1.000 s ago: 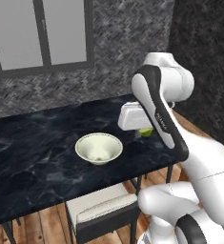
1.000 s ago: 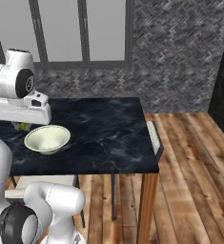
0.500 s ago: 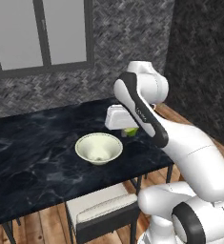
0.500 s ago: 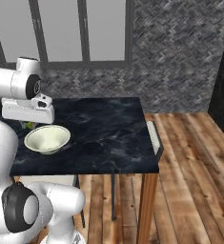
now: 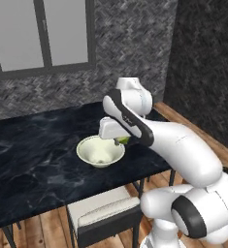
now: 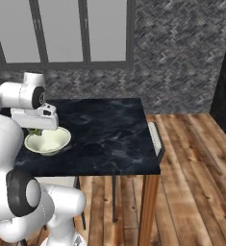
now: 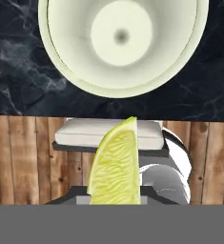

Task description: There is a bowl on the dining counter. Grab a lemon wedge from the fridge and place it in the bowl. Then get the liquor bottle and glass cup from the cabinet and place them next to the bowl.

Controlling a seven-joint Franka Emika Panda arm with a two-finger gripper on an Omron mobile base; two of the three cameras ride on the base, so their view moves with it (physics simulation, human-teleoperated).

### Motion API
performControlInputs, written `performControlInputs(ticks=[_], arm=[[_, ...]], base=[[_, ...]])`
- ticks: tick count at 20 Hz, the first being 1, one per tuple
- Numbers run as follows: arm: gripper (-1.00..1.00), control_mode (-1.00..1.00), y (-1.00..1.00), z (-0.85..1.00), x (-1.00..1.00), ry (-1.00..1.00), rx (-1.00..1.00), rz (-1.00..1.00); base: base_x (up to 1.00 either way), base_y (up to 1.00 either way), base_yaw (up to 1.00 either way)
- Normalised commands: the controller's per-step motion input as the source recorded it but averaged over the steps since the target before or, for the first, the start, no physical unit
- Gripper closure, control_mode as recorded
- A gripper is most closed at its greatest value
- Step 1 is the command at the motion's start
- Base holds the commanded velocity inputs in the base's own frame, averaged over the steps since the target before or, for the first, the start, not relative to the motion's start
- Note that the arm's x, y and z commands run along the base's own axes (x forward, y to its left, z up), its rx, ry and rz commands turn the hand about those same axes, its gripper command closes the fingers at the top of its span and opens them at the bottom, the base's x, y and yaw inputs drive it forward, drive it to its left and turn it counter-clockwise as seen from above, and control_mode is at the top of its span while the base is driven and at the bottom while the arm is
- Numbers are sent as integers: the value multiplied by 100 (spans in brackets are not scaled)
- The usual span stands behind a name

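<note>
The pale cream bowl (image 5: 88,146) (image 6: 56,143) (image 7: 66,52) stands empty on the dark marble dining counter (image 5: 33,160) (image 6: 105,129) (image 7: 18,86), near its front edge. My gripper (image 5: 120,141) (image 6: 36,130) hangs just above the bowl's right rim, shut on the yellow-green lemon wedge (image 5: 122,140) (image 6: 36,131) (image 7: 117,164). In the hand view the wedge stands between the jaws, over the counter's front edge, with the bowl beyond it. The fridge, cabinet, liquor bottle and glass cup are out of view.
A cushioned stool (image 5: 103,213) (image 7: 108,133) is tucked under the counter's front edge below the bowl. Another seat's grey back (image 6: 154,137) stands at the counter's right end. Wooden floor (image 6: 196,182) lies to the right; windows and a stone wall are behind.
The arm has swung left with the lemon wedge, bringing the gripper from the counter right of the bowl to the bowl's right rim. The bowl has not moved.
</note>
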Motion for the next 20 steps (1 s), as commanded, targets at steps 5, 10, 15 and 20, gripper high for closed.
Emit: performControlInputs(ticks=[5,10,15,20], arm=[[100,-100,15,-47,40,0,-3,0],[100,-100,7,-30,46,0,-1,0],[100,-100,9,-30,36,0,-2,0],[100,-100,18,-32,31,0,-3,0]], base=[[0,0,0],[0,0,0],[0,0,0],[0,0,0]])
